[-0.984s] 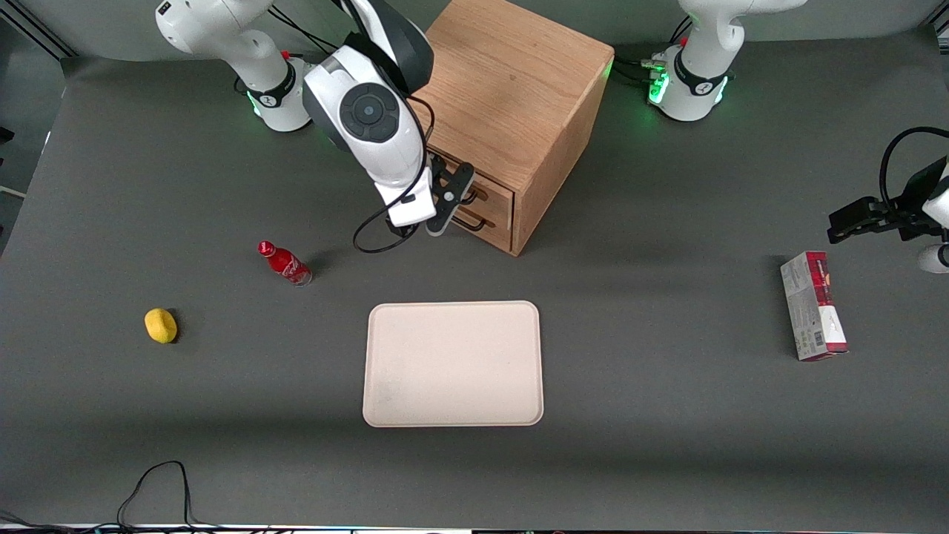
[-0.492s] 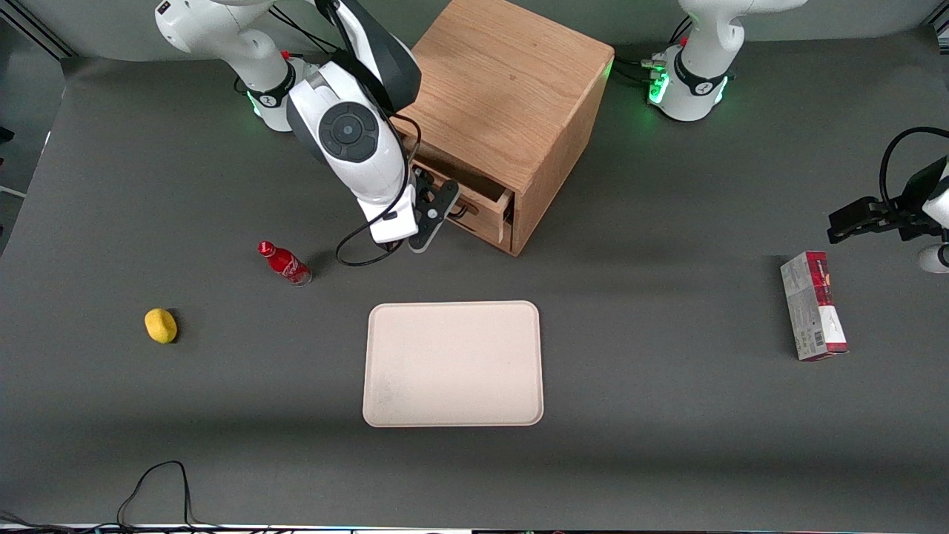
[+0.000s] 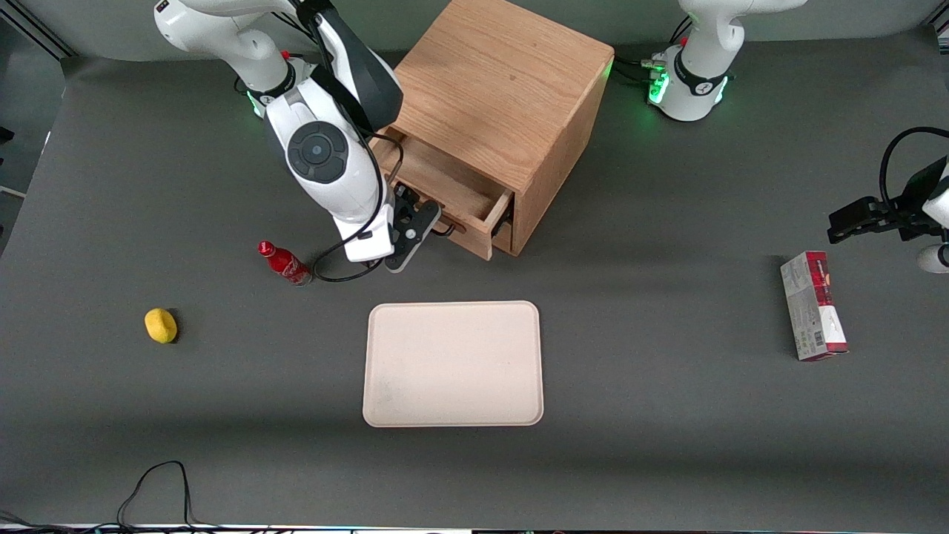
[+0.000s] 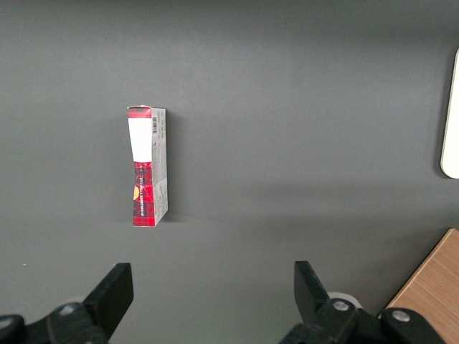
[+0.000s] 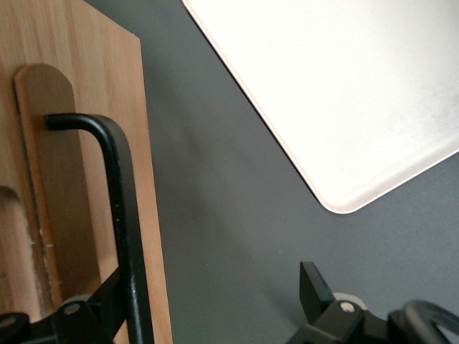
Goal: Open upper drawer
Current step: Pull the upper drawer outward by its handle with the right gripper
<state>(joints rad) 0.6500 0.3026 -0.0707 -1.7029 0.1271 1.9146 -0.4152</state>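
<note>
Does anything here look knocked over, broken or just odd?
Only small things. The red bottle stands upright and the carton lies on its side on the table, nothing spilled. The upper drawer is pulled out, the end effector at its black handle. No visible damage.

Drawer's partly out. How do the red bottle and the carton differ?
The bottle is small, round and mostly red; the carton is larger, boxy, grey with red. The bottle stands toward the working arm's end, the carton toward the parked arm's. The bottle is upright; the carton lies flat on the table. The pincer is open at the upper drawer's handle.
</note>
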